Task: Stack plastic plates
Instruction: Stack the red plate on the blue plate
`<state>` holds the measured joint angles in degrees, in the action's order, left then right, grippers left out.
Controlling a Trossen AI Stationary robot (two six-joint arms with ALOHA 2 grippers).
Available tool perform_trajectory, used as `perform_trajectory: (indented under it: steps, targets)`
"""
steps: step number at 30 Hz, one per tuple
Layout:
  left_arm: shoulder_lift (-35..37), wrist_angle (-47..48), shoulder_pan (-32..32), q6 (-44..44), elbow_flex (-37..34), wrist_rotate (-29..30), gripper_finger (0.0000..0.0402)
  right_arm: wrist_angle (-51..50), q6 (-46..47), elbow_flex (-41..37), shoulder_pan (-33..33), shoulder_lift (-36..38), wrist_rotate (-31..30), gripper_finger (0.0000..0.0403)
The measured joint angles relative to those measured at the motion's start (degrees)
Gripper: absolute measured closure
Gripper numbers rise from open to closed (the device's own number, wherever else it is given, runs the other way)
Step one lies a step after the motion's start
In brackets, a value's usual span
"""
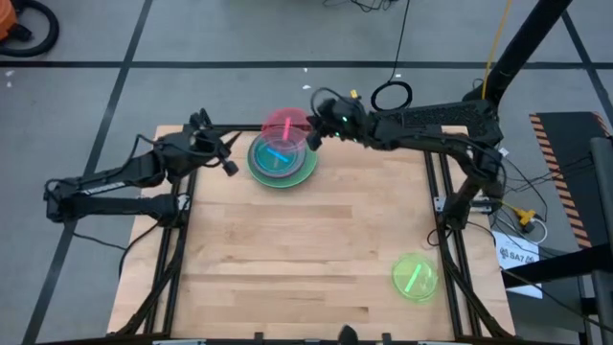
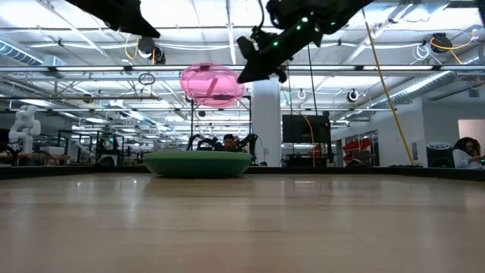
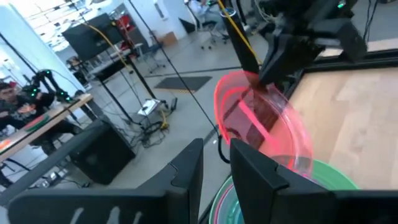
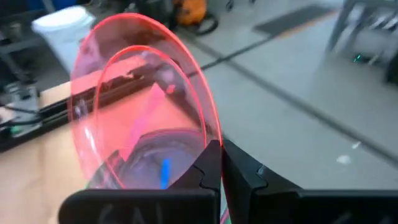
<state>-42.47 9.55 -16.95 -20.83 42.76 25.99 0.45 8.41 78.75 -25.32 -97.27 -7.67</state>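
A translucent pink plate (image 1: 285, 126) hangs in the air over the far middle of the table, in my right gripper (image 1: 311, 136), which is shut on it. Below it a stack of plates (image 1: 282, 161) rests on the table: a green plate at the bottom and a teal one on top. In the low view the pink plate (image 2: 212, 83) is clear of the stack (image 2: 197, 163). My left gripper (image 1: 232, 165) hovers just left of the stack, with only a narrow gap between its fingers (image 3: 216, 155), and touches nothing. A lime plate (image 1: 415, 276) lies flat near the table's near right corner. My right gripper pinches the pink plate's rim (image 4: 211, 127) between its two fingers, one on the inner face and one on the outer. It reaches in from the table's right, slanting slightly down. The plate is lifted clear above the stack and tilted partway.
Bare wood covers the middle and near part of the table (image 1: 306, 259). Dark frame rails (image 1: 172, 249) run along both sides. Beyond the far edge there are cables on the floor (image 1: 391, 94). People sit at benches in the room behind (image 2: 229, 141).
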Motion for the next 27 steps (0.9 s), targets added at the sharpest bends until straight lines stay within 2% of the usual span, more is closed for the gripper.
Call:
perform_trajectory:
  steps: [6,12,20,27]
  targets:
    - [0.61,3.50,-1.11,0.23,0.00,-0.01,0.0314,-7.96,6.50,9.53,-3.50,-7.67,11.81,0.0403]
    - [0.61,2.81,-1.50,-1.71,-0.02,-0.26,0.0314,-16.85,11.29,16.70,-5.16,-13.60,19.65,0.0403]
    - [0.52,4.69,-1.79,-2.46,-0.02,-0.30,0.0314,-26.88,16.05,21.00,-6.41,-19.91,21.07,0.0403]
    - [0.50,5.16,-1.77,-2.44,-0.02,-0.30,0.0314,-25.47,20.32,21.06,-7.99,-22.79,21.40,0.0403]
